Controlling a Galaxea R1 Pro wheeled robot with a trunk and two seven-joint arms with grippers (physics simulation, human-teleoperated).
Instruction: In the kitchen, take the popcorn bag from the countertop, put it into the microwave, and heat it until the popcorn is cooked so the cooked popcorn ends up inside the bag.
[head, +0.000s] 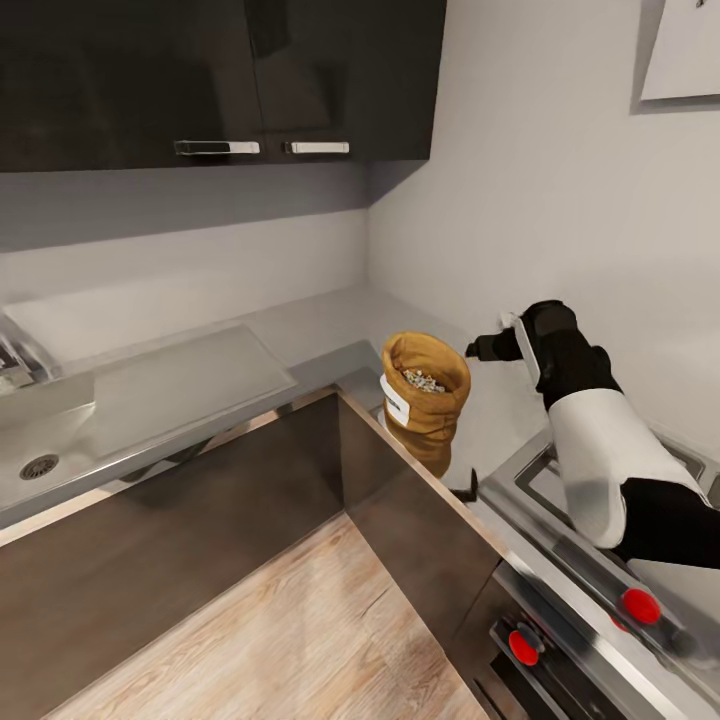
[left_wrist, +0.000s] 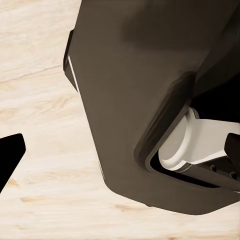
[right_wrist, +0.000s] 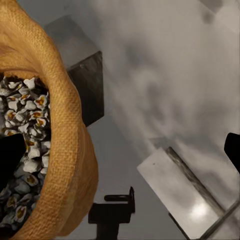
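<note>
The tan popcorn bag (head: 425, 395) stands upright at the inner corner of the grey countertop (head: 300, 340), its white label facing front. Whitish popcorn (head: 424, 381) fills its open top. My right gripper (head: 478, 348) hangs open at the bag's right rim. In the right wrist view one dark finger (right_wrist: 10, 157) sits over the popcorn (right_wrist: 27, 125) inside the bag (right_wrist: 67, 150), and the other finger stays far outside the rim. My left gripper (left_wrist: 120, 150) is open over the wooden floor with nothing between its fingers. The microwave is out of view.
A gas hob (head: 560, 480) with red knobs (head: 640, 605) lies under my right arm. A sink (head: 40, 465) sits at the far left. Dark wall cabinets (head: 220, 80) hang above the worktop. My dark base (left_wrist: 130, 100) shows above the wooden floor (head: 300, 620).
</note>
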